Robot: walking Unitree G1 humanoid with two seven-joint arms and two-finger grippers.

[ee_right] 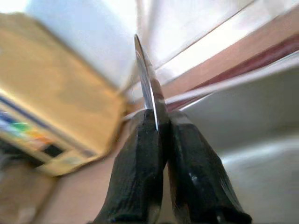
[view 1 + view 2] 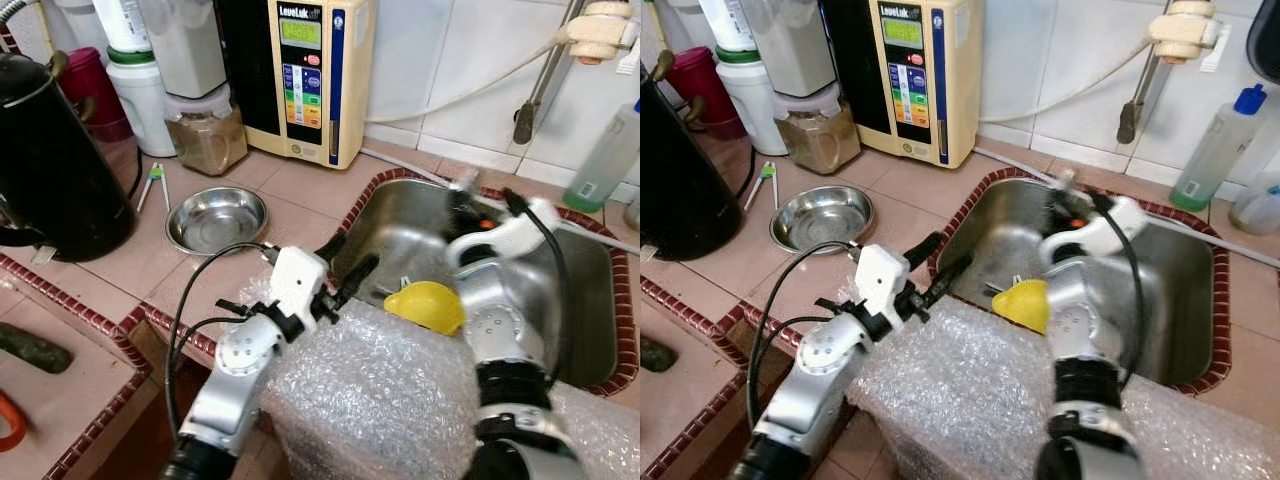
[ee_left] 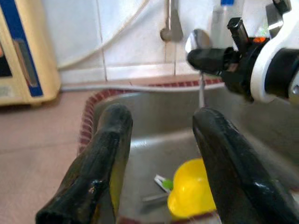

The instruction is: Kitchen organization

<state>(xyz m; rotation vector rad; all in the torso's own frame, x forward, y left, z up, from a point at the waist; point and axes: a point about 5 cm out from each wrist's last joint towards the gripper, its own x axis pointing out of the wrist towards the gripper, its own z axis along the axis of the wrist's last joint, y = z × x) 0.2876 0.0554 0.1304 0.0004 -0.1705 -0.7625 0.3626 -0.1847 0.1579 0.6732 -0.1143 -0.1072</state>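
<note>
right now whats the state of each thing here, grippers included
left gripper: open, empty, at the sink's near left rim
right gripper: shut on a thin metal utensil, above the sink
sink: no water visible, holds a yellow cup and small items
yellow cup: lying tipped in the sink
steel bowl: upright, empty, on the counter
black kettle: upright, lid shut

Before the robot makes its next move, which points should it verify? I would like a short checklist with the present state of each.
1. Right claw shut on the thin metal utensil: ok.
2. Utensil held above the sink: ok.
3. Left claw open, holding nothing: ok.
4. Steel bowl on the counter free to receive things: ok.
5. Yellow object in the sink apart from both claws: ok.
6. Kind of utensil, spoon or knife: cannot tell.
</note>
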